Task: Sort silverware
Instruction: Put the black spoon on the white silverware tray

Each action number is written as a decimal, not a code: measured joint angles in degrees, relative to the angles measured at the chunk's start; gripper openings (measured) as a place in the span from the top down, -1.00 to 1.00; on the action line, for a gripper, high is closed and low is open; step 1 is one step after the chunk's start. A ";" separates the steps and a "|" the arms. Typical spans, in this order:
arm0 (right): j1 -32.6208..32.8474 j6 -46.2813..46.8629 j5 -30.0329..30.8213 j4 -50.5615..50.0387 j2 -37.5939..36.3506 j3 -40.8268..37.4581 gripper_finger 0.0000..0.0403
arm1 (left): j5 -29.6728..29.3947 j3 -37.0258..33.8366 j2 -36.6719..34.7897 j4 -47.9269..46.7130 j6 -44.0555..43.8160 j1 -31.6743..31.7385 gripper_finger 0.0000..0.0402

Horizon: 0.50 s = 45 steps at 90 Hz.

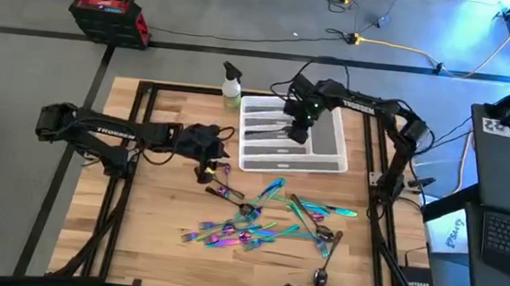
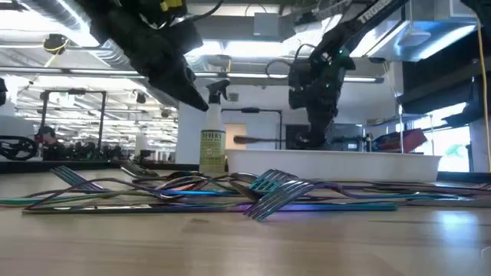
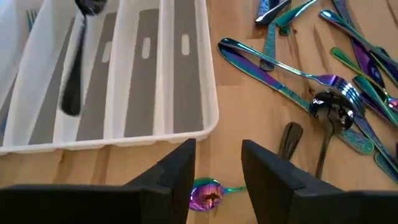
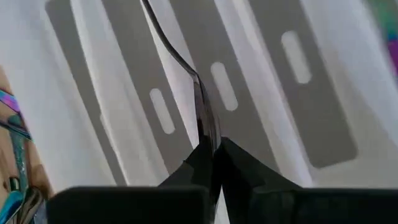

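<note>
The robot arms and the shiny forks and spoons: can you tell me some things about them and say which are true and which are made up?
1. The right gripper is above the white tray, pinching a dark utensil. True.
2. The left gripper is shut tight. False: its fingers are apart, with a rainbow spoon on the table between them.
3. The spray bottle stands inside the tray. False: it stands on the table beside the tray.
4. Most of the silverware lies in a pile on the table. True.
</note>
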 joint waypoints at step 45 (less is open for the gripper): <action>0.11 -0.03 4.83 1.64 3.82 0.00 0.95 | 0.00 0.00 0.00 -0.15 -0.28 -0.59 0.42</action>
